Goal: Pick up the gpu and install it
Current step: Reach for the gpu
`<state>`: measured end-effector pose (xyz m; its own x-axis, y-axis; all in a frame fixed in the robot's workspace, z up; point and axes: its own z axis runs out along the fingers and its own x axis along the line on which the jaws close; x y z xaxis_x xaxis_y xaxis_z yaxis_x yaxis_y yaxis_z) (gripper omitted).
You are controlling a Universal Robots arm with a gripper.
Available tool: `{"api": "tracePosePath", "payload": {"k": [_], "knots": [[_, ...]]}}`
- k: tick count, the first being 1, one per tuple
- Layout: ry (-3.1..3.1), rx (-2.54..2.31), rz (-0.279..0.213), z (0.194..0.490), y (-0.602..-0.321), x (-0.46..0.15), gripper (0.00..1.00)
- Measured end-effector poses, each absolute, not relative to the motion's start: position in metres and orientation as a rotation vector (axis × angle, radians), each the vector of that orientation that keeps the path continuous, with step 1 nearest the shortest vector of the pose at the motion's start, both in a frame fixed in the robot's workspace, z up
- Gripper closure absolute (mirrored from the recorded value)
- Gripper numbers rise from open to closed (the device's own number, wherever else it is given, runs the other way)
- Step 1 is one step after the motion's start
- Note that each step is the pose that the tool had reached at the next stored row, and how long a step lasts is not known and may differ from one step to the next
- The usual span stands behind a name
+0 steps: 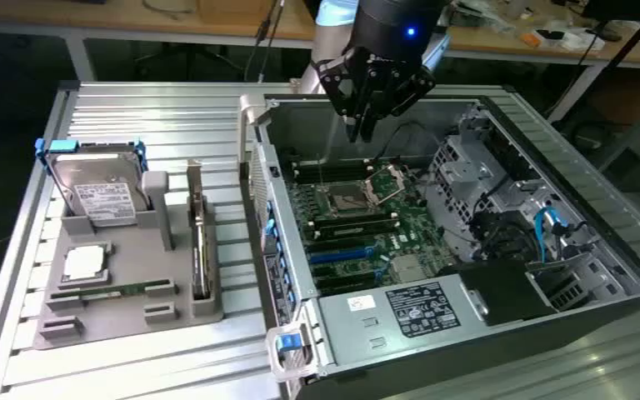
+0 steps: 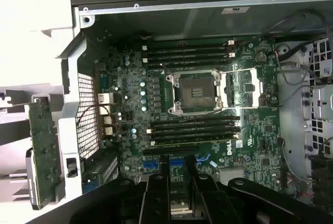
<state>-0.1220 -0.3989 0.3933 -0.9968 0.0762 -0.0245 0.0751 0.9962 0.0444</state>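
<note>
Empty gripper (image 1: 362,130), fingers slightly parted, hangs over the motherboard (image 1: 353,225); gpu (image 1: 199,250) stands on edge in gray tray (image 1: 120,321) well to the exterior view's left, long axis along the case wall (image 1: 262,196).

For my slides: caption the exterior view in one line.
Black tool hovers above the green motherboard in the open metal case; the thin black gpu card stands in the grey holder.

Motherboard (image 1: 353,232) was green, PCIe slots (image 1: 342,257) blue, RAM slots (image 1: 353,220) black. Hard drive (image 1: 87,171) was silver, white label (image 1: 107,200), blue frame (image 1: 44,150). Holder tray (image 1: 131,321) grey. Table (image 1: 142,108) was ribbed silver. Gripper (image 1: 362,132) black. Cables (image 1: 550,225) by the drive cage (image 1: 476,167) blue.
</note>
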Motion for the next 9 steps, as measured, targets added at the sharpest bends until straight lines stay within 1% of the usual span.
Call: {"api": "tracePosePath", "payload": {"k": [9], "knots": [[3.112,0.118,0.068,0.3933,-0.3989,-0.1220,0.75]]}}
